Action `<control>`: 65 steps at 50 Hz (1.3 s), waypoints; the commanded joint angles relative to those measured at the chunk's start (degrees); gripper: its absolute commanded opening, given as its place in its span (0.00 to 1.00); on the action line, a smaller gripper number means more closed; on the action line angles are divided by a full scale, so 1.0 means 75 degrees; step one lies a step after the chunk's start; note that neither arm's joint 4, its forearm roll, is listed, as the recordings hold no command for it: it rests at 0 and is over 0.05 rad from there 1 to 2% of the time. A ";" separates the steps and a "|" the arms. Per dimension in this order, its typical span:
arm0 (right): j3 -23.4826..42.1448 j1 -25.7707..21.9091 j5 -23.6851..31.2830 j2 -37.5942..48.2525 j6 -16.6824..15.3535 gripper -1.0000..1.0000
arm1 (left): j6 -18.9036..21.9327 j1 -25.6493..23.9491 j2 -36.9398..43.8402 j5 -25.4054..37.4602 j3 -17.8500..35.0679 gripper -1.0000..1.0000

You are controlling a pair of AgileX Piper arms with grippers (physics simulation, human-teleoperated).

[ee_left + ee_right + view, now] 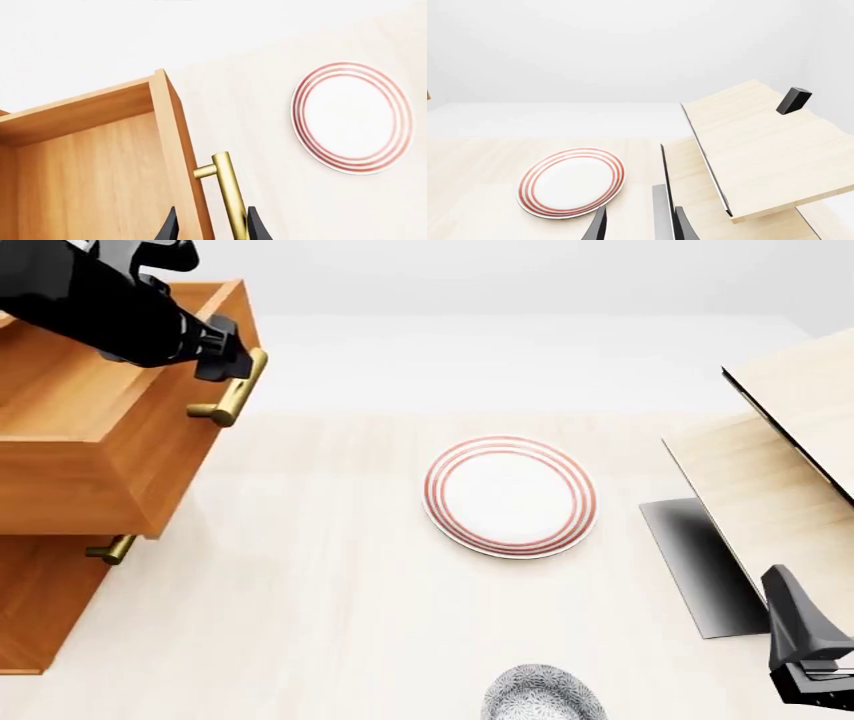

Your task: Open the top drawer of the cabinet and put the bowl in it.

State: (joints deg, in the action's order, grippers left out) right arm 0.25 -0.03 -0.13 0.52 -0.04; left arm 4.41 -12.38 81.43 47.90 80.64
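Observation:
The cabinet (47, 610) stands at the left, and its top drawer (100, 455) is pulled out, with its bare wooden inside (87, 165) showing. My left gripper (230, 368) is open, with its jaws around the drawer's brass bar handle (227, 192), which lies against one finger (255, 227). The grey-speckled bowl (541, 695) sits upright at the table's near edge, left of my right gripper (798, 640). My right gripper is open and empty. The bowl does not show in either wrist view.
A flat white plate with red rings (510, 495) lies mid-table, also in the left wrist view (352, 117) and the right wrist view (570, 182). A pale light-wood box (781, 455) with a grey panel (694, 565) stands at the right. A lower drawer handle (114, 548) sticks out below.

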 commanded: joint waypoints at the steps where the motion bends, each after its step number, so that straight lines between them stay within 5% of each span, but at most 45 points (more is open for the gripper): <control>1: -0.0003 -0.0002 0.0002 -0.0014 -0.0002 1.00 | -0.0015 -0.0220 0.0078 -0.0032 0.0074 1.00; 38: -0.0004 0.0000 0.0003 -0.0009 0.0000 1.00 | 0.0082 -0.0841 0.0299 -0.0120 0.0303 1.00; 41: -0.0004 0.0001 0.0003 -0.0009 0.0001 1.00 | -0.0346 -0.1573 0.0594 -0.0064 0.0688 1.00; 44: -0.0004 -0.0002 0.0002 -0.0009 0.0000 1.00 | 0.0314 -0.0669 0.0191 -0.0182 0.0160 1.00; 45: -0.0004 -0.0001 0.0002 -0.0009 0.0003 1.00 | -0.0085 -0.1010 0.0369 -0.0149 0.0337 1.00; 65: -0.0004 -0.0001 0.0002 -0.0012 0.0002 1.00 | 0.0147 -0.0058 -0.0326 -0.0059 -0.0117 1.00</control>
State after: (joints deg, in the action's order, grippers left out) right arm 0.25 -0.03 -0.13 0.52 -0.03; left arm 4.84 -14.45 80.57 47.37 80.77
